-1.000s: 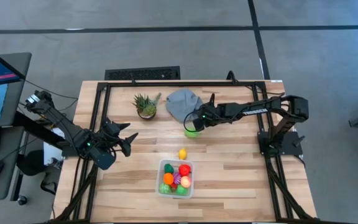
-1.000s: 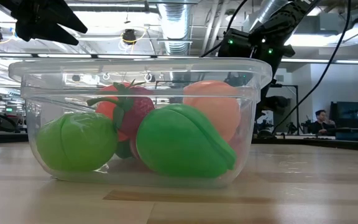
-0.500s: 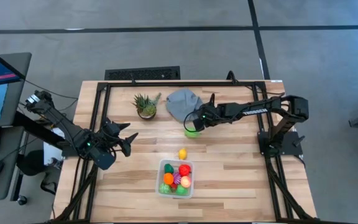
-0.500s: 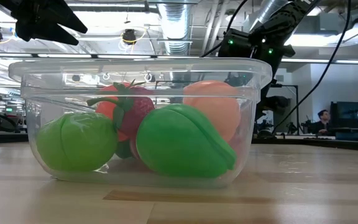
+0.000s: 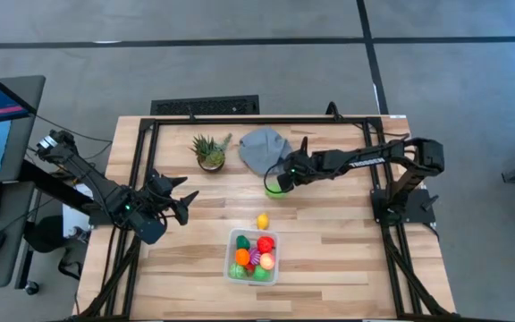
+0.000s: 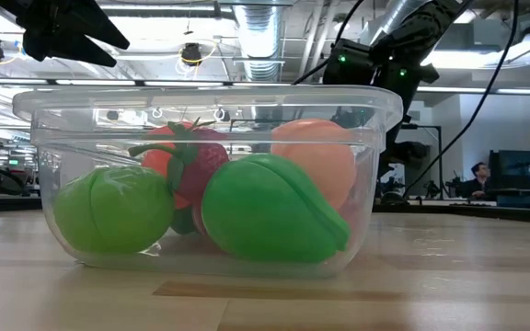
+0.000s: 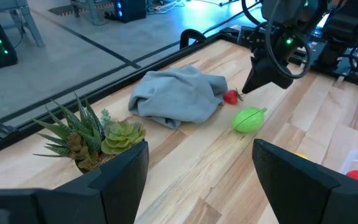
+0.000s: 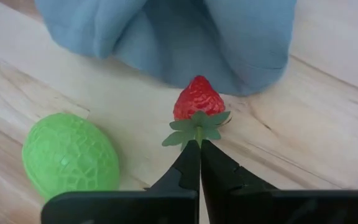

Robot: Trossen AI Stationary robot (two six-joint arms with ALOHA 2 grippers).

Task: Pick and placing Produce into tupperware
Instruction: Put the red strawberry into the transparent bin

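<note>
the tupperware sits on the near middle of the wooden table, a clear rectangular tub already holding several toy fruits; from table height we see through its wall a green round fruit, a green pear-like piece, a red strawberry and a peach-coloured fruit. from above we make out red, orange, green and pink pieces inside it.

next in size, we see the grey cloth crumpled at the far middle of the table, with the spiky potted plant just to its left.

our right gripper reaches in from the right side to the near edge of the cloth. its fingers are pressed together, tips pinching the green stem of a small strawberry that lies against the cloth's edge. whether the berry is lifted off the wood we cannot tell.

our left gripper hangs over the left part of the table, well apart from the tub, its two fingers spread with nothing between them.

the green netted melon lies just beside the strawberry on the wood, under the right arm in the overhead view.

a small yellow fruit lies just beyond the tub's far rim.
</note>
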